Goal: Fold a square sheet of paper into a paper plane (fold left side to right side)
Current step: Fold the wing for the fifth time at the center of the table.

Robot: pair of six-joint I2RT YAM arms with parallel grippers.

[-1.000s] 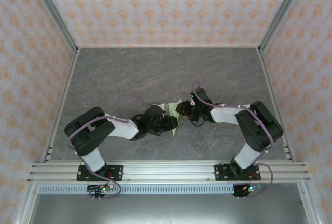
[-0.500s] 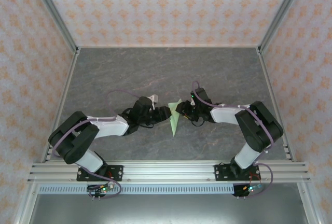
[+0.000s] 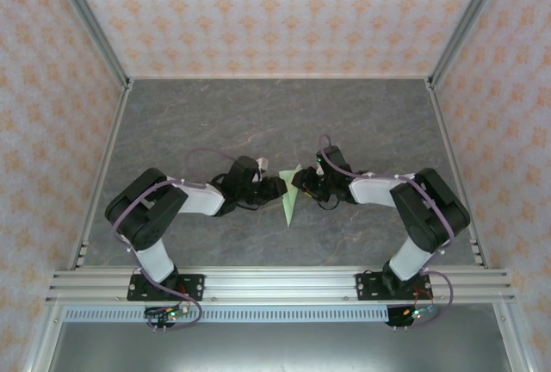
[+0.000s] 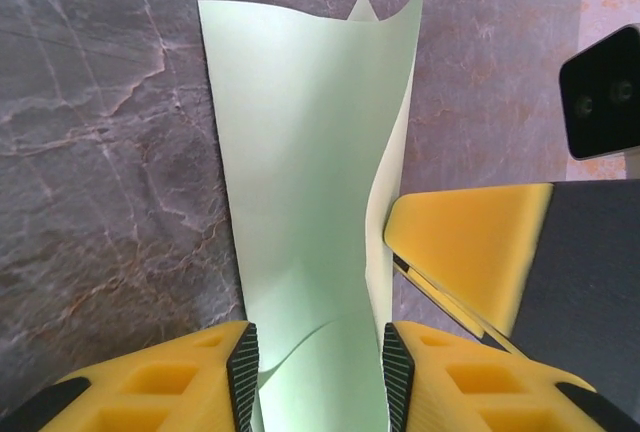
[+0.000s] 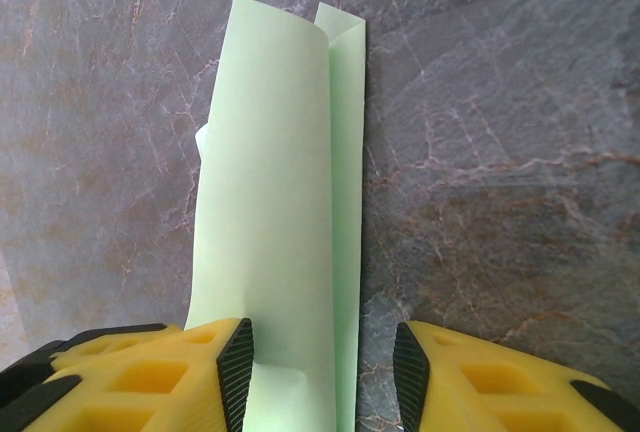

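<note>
The paper plane (image 3: 291, 196) lay on the table (image 3: 258, 122). The left end effector (image 4: 320, 362) and the right end effector (image 5: 322, 362) stood partly closed, jaws around it. A rough push could crumple its curled side.

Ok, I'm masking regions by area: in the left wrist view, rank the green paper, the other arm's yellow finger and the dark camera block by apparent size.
1. green paper, clearly largest
2. yellow finger
3. dark camera block, cropped by the frame edge
</note>
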